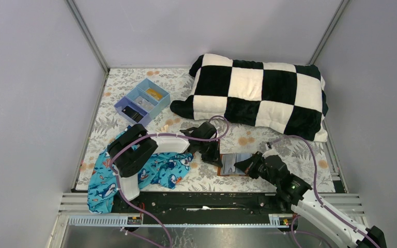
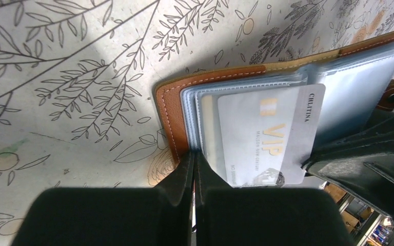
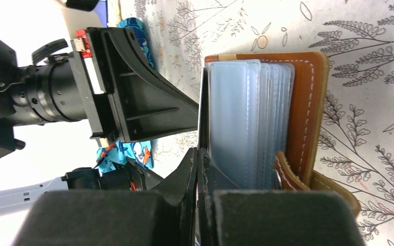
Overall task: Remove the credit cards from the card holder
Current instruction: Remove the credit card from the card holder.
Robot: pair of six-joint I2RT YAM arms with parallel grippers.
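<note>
The brown card holder (image 1: 226,172) lies open on the floral cloth at the front centre, its clear sleeves (image 3: 246,118) fanned out. My left gripper (image 2: 194,154) is shut on the sleeve edges by the brown leather cover (image 2: 166,107). A whitish-grey credit card (image 2: 267,133) with gold VIP lettering sticks partway out of a sleeve. My right gripper (image 3: 199,152) is shut on that card, which shows edge-on (image 3: 203,102) in the right wrist view. In the left wrist view the right fingers (image 2: 359,159) meet the card's far corner. In the top view both grippers (image 1: 213,155) (image 1: 241,164) crowd the holder.
A black-and-white checkered pillow (image 1: 258,93) fills the back right. A blue divided tray (image 1: 142,101) with small items stands at the back left. A blue shark-print cloth (image 1: 155,173) lies under the left arm at the front left.
</note>
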